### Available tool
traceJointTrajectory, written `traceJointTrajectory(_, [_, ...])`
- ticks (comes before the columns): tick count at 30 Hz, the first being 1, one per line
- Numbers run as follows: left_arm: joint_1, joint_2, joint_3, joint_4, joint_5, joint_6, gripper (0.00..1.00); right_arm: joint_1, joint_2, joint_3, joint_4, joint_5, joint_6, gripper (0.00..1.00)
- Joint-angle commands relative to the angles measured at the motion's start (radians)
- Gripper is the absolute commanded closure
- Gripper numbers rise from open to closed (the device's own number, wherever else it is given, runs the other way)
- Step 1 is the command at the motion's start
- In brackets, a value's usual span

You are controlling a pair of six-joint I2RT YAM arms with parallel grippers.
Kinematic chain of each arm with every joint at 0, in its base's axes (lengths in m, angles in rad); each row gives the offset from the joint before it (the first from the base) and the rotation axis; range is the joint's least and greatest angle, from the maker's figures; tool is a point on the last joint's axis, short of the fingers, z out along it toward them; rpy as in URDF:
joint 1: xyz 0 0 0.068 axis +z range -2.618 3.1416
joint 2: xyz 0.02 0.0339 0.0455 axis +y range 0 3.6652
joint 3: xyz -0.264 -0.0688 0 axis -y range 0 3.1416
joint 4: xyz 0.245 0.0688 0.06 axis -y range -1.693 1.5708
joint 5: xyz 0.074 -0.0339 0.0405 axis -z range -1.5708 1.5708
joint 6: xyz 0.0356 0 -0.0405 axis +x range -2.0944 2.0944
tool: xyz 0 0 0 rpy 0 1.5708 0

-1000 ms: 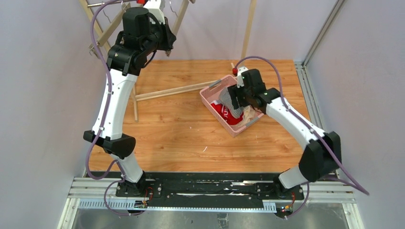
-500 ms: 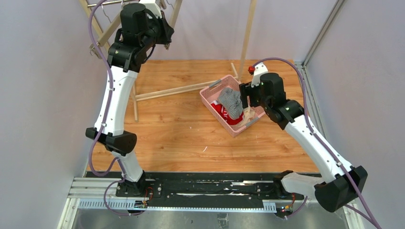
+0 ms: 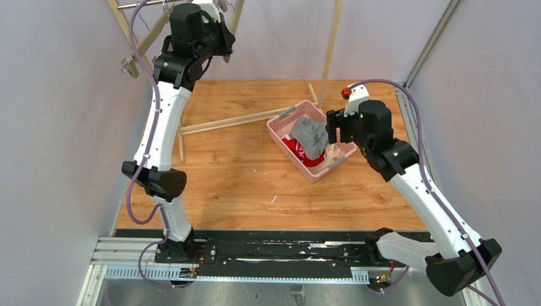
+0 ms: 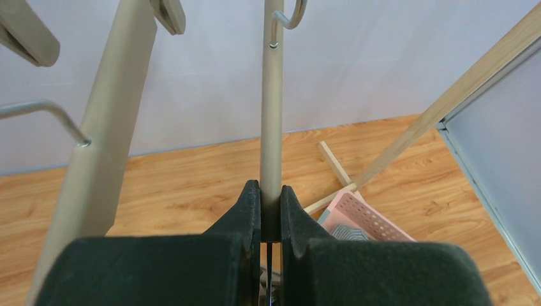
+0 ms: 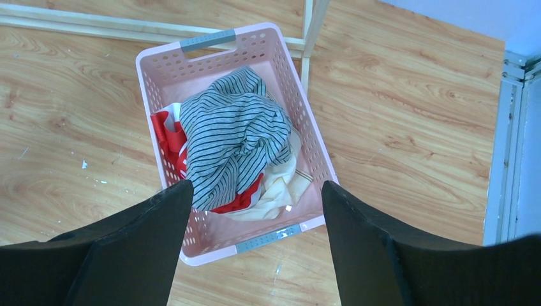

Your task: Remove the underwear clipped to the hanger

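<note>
Left wrist: left fingers (image 4: pixel 245 213) clench hanger rod (image 4: pixel 272 115); right fingers (image 5: pixel 137 239) gape over basket (image 5: pixel 210 39).

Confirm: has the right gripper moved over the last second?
Yes. The right gripper rose higher above the basket.

Three pieces of underwear (image 5: pixel 233 140) lay in one pink basket (image 5: pixel 207 40) directly below the right gripper (image 5: pixel 255 188): one striped, one red (image 5: pixel 167 131), one cream (image 5: pixel 281 185). Two beige bars stood at the left gripper (image 4: pixel 270 191): one narrow bar (image 4: pixel 272 115) between its fingers, one wide bar (image 4: pixel 108 127) to its left. Two wire hooks (image 4: pixel 290 16) showed beyond it.
</note>
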Motion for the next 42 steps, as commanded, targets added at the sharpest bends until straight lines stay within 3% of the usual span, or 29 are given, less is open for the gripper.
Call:
traceJointTrajectory(1, [0.010,0.025,0.022,0.026,0.021,0.008,0.92,0.003,-0.046,-0.014,0.030,0.026,0.008,0.25])
traceJointTrajectory(5, [0.011,0.008,-0.023,0.076,0.055,0.009,0.69,0.005,-0.069,-0.011,0.031,0.040,0.008,0.24])
traceJointTrajectory(9, [0.010,-0.044,-0.076,0.119,0.048,0.017,0.55,0.005,-0.093,-0.019,0.038,0.065,0.000,0.24])
traceJointTrajectory(21, [0.010,-0.331,-0.324,0.180,0.015,0.059,0.53,0.005,-0.164,-0.019,0.041,0.113,-0.007,0.24])
traceJointTrajectory(33, [0.010,-0.826,-0.851,0.274,-0.005,0.025,0.54,0.005,-0.309,-0.039,-0.031,0.234,-0.024,0.24])
traceJointTrajectory(42, [0.008,-1.222,-1.211,0.164,-0.249,0.016,0.54,0.005,-0.448,-0.133,-0.056,0.406,-0.005,0.23])
